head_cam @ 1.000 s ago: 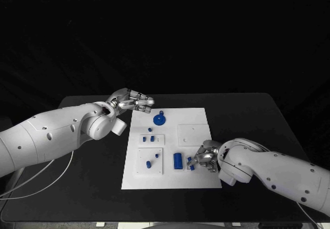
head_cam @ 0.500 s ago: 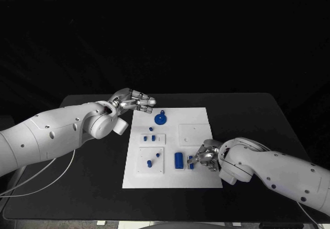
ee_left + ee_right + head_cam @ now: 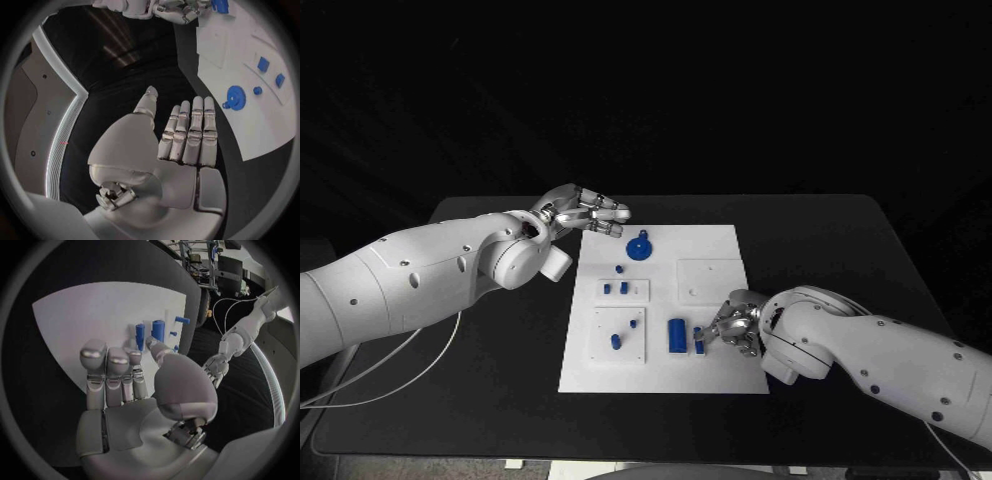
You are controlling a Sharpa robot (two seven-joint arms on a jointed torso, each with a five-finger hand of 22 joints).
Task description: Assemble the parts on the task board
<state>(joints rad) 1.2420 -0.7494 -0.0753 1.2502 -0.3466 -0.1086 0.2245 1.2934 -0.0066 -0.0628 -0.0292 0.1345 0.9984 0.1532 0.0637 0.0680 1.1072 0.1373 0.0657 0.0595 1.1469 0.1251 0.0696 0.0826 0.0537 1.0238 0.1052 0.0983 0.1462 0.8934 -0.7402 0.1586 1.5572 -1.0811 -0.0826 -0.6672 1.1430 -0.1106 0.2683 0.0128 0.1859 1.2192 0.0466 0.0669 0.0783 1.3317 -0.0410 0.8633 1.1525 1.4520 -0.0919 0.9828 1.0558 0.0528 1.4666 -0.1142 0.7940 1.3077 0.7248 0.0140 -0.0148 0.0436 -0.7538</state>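
The white task board [image 3: 707, 245] lies mid-table. My left hand [image 3: 586, 212] hovers over the board's far left corner, its fingers [image 3: 187, 135] straight, apart from the thumb and holding nothing. Just beside it sits a round blue knob part [image 3: 639, 248] with a small blue peg [image 3: 619, 269] near it. My right hand [image 3: 733, 328] is low at the board's near right, fingers [image 3: 115, 375] curled in. Its thumb tip reaches toward a thin blue peg [image 3: 140, 333] next to a tall blue block [image 3: 678, 335]. I see nothing pinched.
A small inset plate [image 3: 622, 288] carries two blue pieces, and a larger one [image 3: 619, 350] nearer me carries two more. A bare square inset [image 3: 708, 280] lies at the board's right. Black table [image 3: 834, 250] surrounds the board.
My left hand has drifted slightly right, toward the board's far corner. My right hand has stayed by the tall blue block.
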